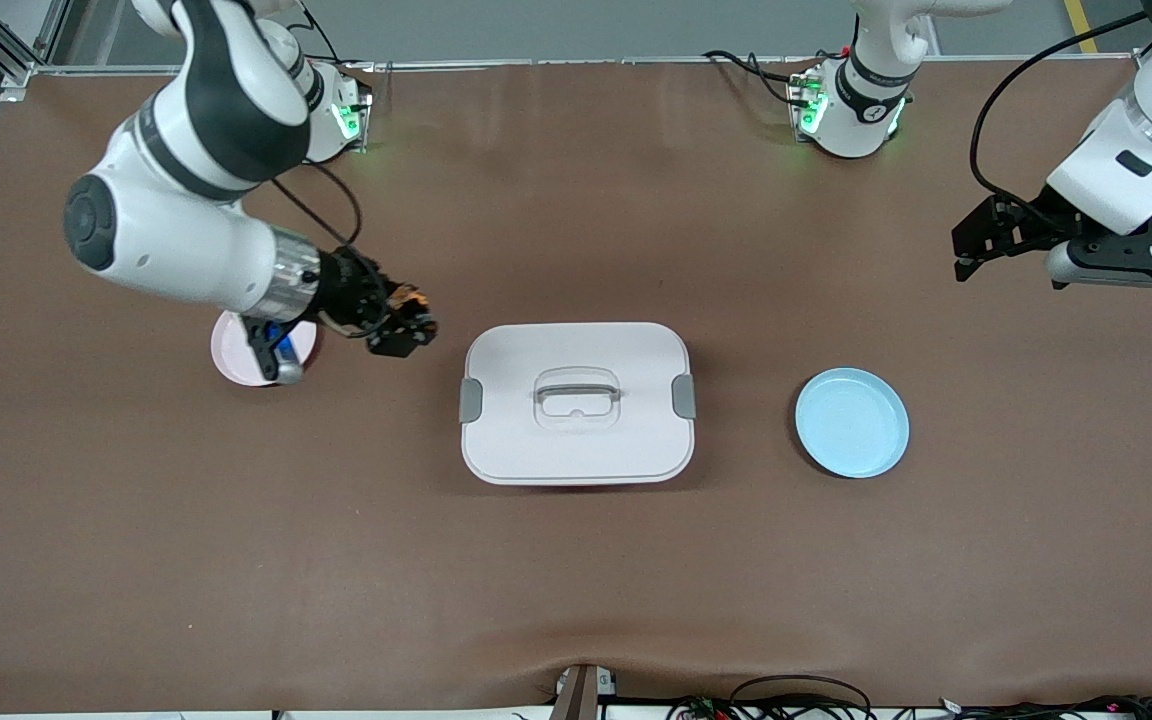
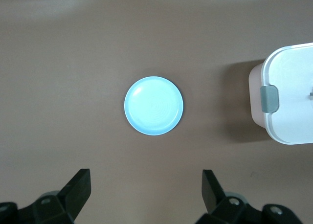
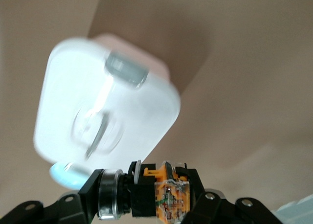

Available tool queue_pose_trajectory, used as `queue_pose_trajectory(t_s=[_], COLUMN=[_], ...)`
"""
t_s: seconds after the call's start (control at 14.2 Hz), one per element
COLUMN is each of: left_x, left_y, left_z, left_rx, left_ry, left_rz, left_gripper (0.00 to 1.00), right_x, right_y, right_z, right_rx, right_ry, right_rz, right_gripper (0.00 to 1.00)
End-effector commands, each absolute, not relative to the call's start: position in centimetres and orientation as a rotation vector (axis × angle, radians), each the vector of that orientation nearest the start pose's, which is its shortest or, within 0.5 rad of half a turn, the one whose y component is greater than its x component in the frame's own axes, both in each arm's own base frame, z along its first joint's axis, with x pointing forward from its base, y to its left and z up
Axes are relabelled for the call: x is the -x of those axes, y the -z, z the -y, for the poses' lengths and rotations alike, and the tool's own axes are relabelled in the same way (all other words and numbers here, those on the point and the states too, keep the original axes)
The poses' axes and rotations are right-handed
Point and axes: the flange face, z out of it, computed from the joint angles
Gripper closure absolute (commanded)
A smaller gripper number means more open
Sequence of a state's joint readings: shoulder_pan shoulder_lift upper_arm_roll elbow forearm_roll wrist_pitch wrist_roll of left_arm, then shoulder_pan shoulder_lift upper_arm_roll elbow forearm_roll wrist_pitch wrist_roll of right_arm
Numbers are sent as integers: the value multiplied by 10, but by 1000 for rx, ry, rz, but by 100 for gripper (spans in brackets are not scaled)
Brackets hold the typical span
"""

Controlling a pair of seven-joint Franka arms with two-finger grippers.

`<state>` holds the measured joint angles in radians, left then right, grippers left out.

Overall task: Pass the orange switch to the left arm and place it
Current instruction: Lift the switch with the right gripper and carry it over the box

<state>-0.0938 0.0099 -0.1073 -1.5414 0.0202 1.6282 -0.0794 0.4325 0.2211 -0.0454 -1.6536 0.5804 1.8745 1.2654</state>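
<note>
Right now the right gripper (image 1: 406, 325) is clenched on the orange switch (image 3: 166, 194) and carries it in the air over the table between the pink plate (image 1: 236, 362) and the box (image 1: 576, 402). The left gripper (image 1: 976, 245) waits with its fingers released, over the table at the left arm's end, and the blue plate (image 2: 153, 105) lies below it. I think the biggest danger is the box, because it stands in the middle, exactly between the two arms. If the right arm travels too low toward a meeting point, the switch or the fingers can hit the lid and its handle (image 1: 576, 390). The switch also spans the gap between the right gripper's fingers, so at the handover the left gripper may pinch it badly, and it could then fall on the box or on the table. Except the two plates and the box, nothing else lies on the brown table (image 1: 576, 600).
</note>
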Motion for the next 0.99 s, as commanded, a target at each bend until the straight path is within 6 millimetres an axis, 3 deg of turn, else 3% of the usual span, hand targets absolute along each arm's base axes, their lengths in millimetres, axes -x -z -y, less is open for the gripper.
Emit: queue_pose_trajectory(t_s=[0.0, 0.28, 0.49, 0.71, 0.92], left_x=[-554, -555, -555, -551, -545], left_y=[-641, -633, -622, -611, -606], left_z=[121, 149, 177, 201, 212], left_rx=[3127, 3128, 3130, 3138, 3286], left_ry=[131, 135, 127, 97, 17], left_rz=[-197, -272, -347, -360, -334], left_gripper=[0, 0, 0, 0, 0], right_x=[-579, -579, -574, -566, -561], right_y=[-511, -539, -547, -547, -530], right_z=[-336, -399, -446, -493, -523], right_rx=[2231, 2107, 2011, 1999, 1991], right_ry=[-621, -624, -611, -629, -637], right_rz=[-1507, -1627, -1671, -1666, -1700], right_gripper=[100, 100, 100, 100, 100])
